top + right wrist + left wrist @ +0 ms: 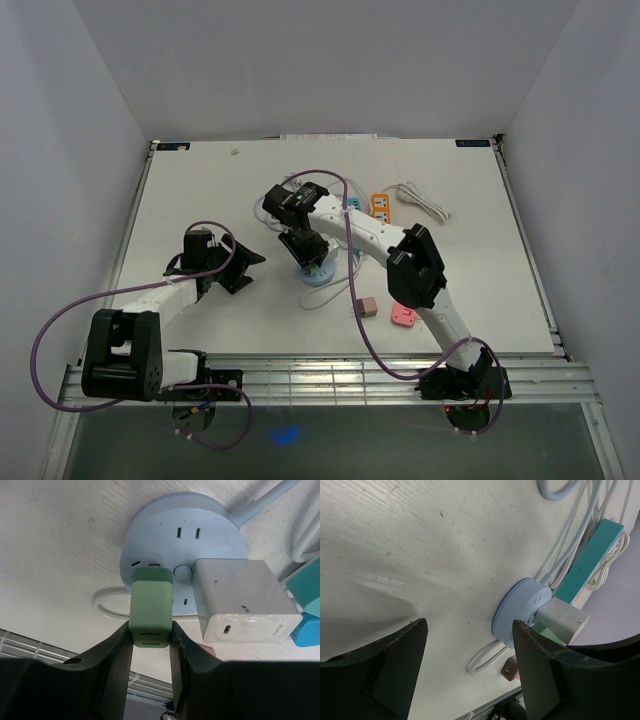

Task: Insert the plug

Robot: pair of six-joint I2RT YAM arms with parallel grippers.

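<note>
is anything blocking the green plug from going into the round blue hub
Nothing visible does. The right gripper holds the green plug right against the face of the round blue hub. The white charger sits in the neighbouring outlet, beside the plug and out of its path.

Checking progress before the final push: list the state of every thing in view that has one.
round blue socket hub: flat on table, top two-slot socket free
white charger: plugged into the hub
right gripper: shut on green plug
green plug: gripped, tip at the hub's face; seating unclear
left gripper: open, empty, over the table
pink adapter: loose on table, unplugged
</note>
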